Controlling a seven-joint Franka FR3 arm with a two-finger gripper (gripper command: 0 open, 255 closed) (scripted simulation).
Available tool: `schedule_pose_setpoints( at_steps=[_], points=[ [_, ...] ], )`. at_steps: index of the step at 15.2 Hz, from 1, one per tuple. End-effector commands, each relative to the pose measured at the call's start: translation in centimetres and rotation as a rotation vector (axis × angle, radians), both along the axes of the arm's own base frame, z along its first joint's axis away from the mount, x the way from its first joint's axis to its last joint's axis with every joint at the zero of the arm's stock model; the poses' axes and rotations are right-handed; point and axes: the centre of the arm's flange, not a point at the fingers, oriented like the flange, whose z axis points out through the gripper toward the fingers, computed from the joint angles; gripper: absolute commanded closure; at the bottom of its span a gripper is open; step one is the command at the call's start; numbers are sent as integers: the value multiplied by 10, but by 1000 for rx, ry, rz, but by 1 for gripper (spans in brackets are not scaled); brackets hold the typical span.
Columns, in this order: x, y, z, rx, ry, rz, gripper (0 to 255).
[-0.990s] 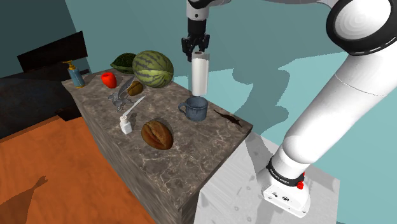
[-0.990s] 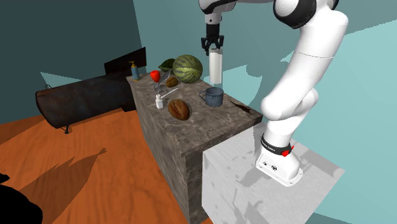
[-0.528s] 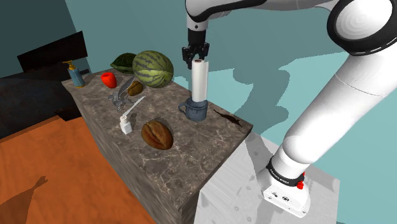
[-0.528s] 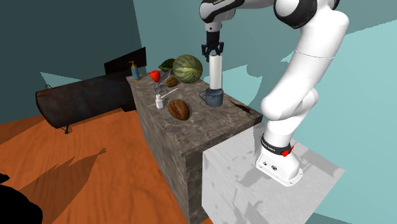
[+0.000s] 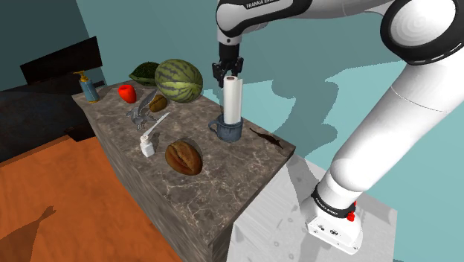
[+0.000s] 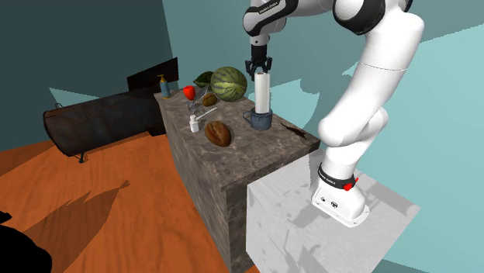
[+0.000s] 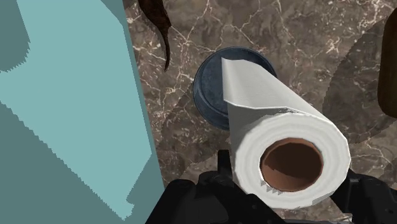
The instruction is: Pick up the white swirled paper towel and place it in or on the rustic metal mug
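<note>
Your arm [image 5: 416,112] is glossy white, built of fat rounded links that slim down toward the wrist. Dark rings [image 5: 390,33] mark the joints. On the slim link by the wrist you can read grey lettering [image 5: 265,4], "FRANKA EMIKA". Your tool [image 5: 227,69] is black all over and blocky where it meets the white wrist. At the foot, a black band [image 5: 332,206] with small white print circles the arm. A red spot [image 5: 349,216] sits beside it, and the white base block [image 5: 332,229] carries small dark marks.
</note>
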Motion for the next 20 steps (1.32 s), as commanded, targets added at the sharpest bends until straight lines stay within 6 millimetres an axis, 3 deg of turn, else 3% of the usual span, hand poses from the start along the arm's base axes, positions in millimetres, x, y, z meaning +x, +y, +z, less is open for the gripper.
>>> schedule_pose_setpoints(
  at_steps=[1,4,5,10,14,20],
  points=[
    [0,0,0,0,0,0,255],
    [0,0,0,0,0,0,255],
    [0,0,0,0,0,0,0],
    [0,0,0,0,0,0,0],
    [-1,3,50,0,0,0,0],
    [-1,3,50,0,0,0,0]
  ],
)
